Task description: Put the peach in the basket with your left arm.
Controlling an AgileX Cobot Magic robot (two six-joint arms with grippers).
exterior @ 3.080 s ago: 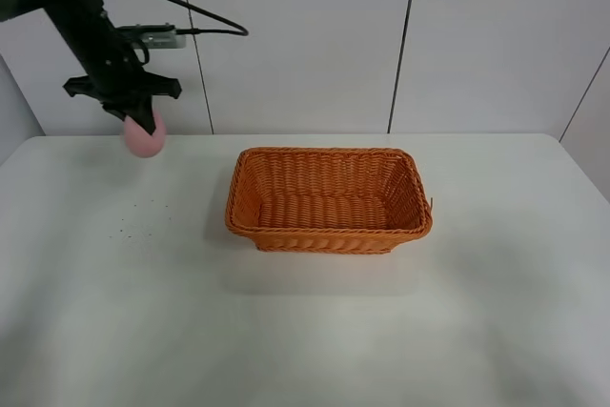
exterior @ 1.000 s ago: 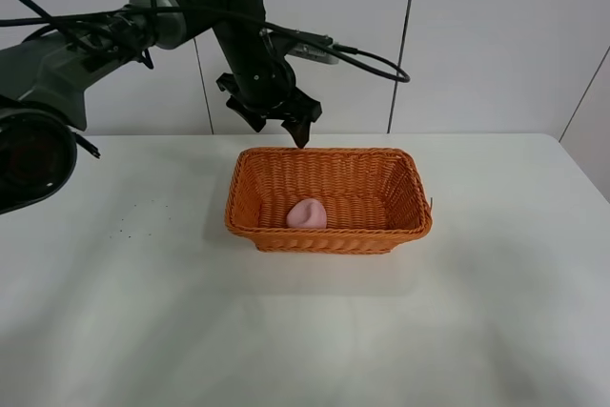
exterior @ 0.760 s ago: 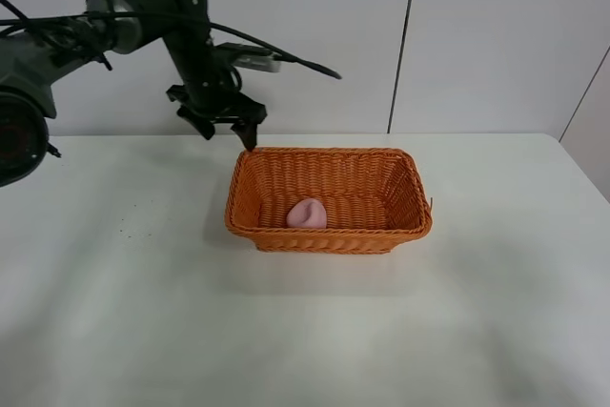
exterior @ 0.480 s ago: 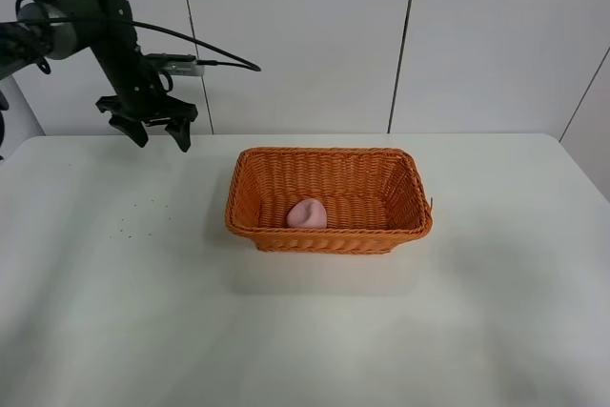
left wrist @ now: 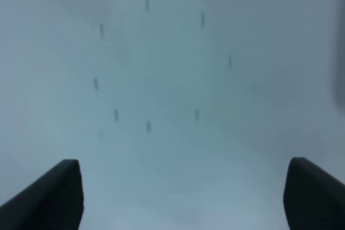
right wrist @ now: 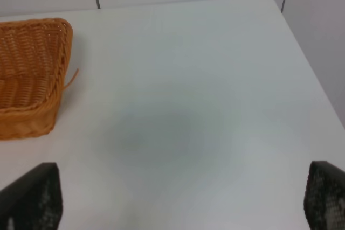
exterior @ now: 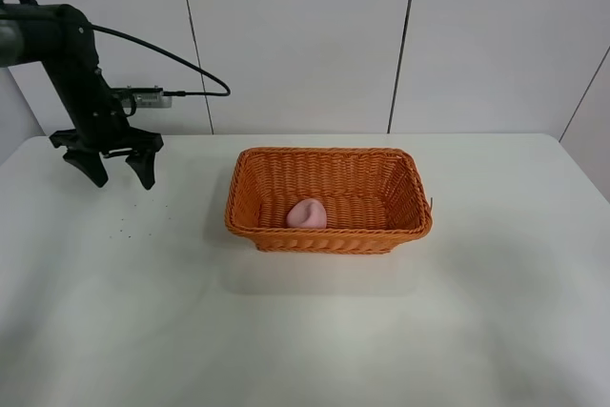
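The pale pink peach (exterior: 307,213) lies inside the orange woven basket (exterior: 329,161), near its front wall, left of centre. My left gripper (exterior: 112,171) is open and empty, hanging over the table well to the left of the basket. In the left wrist view its two fingertips (left wrist: 51,193) stand wide apart over bare white table with small dark specks. My right gripper (right wrist: 178,203) is open and empty; a corner of the basket (right wrist: 32,74) shows in its wrist view. The right arm is out of the exterior view.
The white table (exterior: 315,331) carries a few small dark specks (exterior: 133,216) left of the basket. White wall panels (exterior: 295,35) stand behind the table. The table's rounded corner (right wrist: 269,4) shows in the right wrist view.
The left arm carried the peach over the basket and released it there. It has since swung back left and lowered, gripper open and empty. The peach has stayed still in the basket.
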